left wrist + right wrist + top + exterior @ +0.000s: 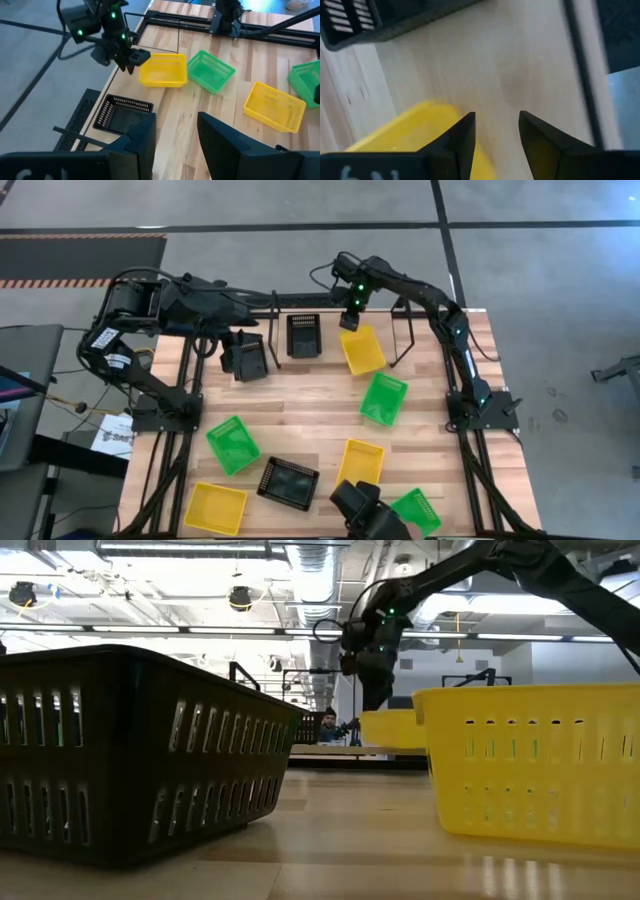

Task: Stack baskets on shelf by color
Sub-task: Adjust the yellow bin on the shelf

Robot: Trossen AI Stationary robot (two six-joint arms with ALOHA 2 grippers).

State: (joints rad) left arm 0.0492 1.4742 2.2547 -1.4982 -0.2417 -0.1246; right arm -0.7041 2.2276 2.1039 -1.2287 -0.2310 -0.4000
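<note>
Closest to the table-level camera sit a black basket [140,755] and a yellow basket [535,765], both waiting their turn and well away from either claw.

Up at the far edge, the right claw [351,316] hangs just above the back rim of another yellow basket [362,350], which lies on the wood beside the thin posts of the shelf [400,330]. Its fingers [462,135] are spread, nothing between them, the yellow rim just under one finger. A black basket [303,335] sits just to one side of that claw, already in the shelf area.

The left claw [245,352] hangs empty, high above a third black basket [247,360] near the shelf's left end.

My guess is the yellow one is being placed or nudged into its slot. Next, the right claw needs to either pinch the rim and square the basket up between the posts, or lift clear and fetch the next yellow.
</note>
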